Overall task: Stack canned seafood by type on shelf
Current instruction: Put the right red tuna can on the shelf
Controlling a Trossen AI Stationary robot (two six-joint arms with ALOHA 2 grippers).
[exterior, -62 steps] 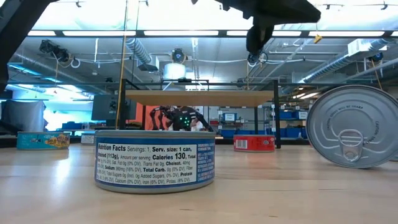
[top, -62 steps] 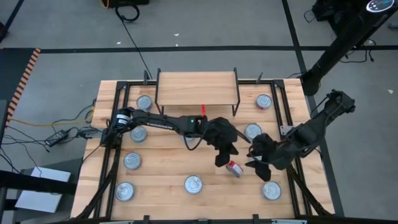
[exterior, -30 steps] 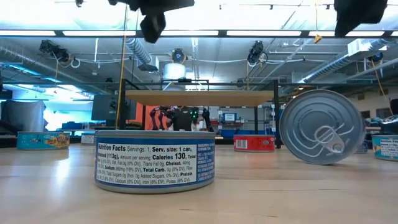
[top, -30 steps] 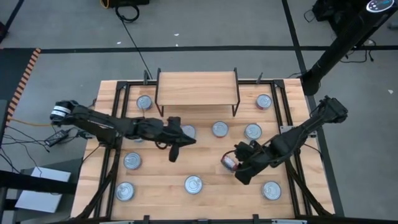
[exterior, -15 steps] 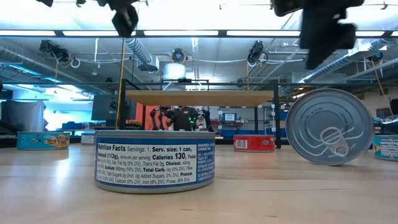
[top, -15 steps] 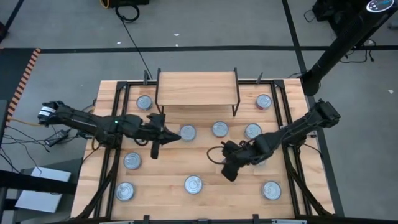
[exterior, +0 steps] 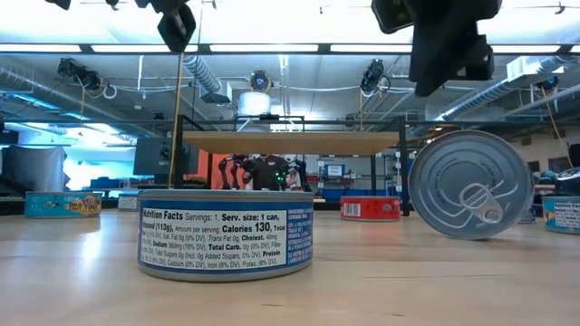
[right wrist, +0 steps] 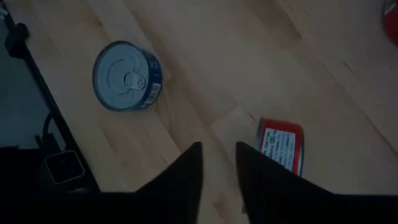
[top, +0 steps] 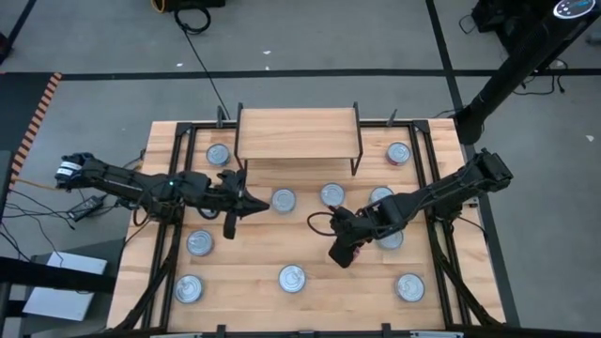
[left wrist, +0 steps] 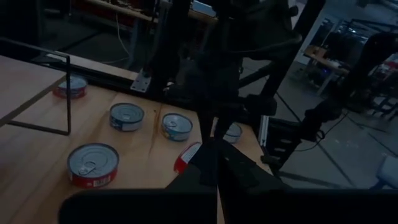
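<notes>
Shelf: the shelf stands at the 12 o'clock edge of the counter. Its light wood top has no tin on it.
Under the shelf: the low view looks below the board and shows only thin black legs and the room behind.
Tins: the canned seafood sits spread out on the counter, all off the shelf. Most tins stand flat with shiny silver tops up.
Nearest tin: the blue tin in the low view has a blue label with dark words on a white panel.
Tipped tin: the red tin lies on its side on the wood, just beside the tips of the right gripper. In the low view its round silver top faces the camera.
Corner tin: one red-sided tin stands at about 2 o'clock, near the shelf's leg.
Left gripper: the left gripper hangs above the counter at about 9 o'clock from the middle. Its fingers are pressed together and hold nothing.
Right gripper: the right gripper hangs near the middle, toward 4 o'clock. There is a narrow gap between its fingers and nothing in it.
Only in the wrist view: the right wrist view shows the red label with small print; the high view hides that tin under the arm.
</notes>
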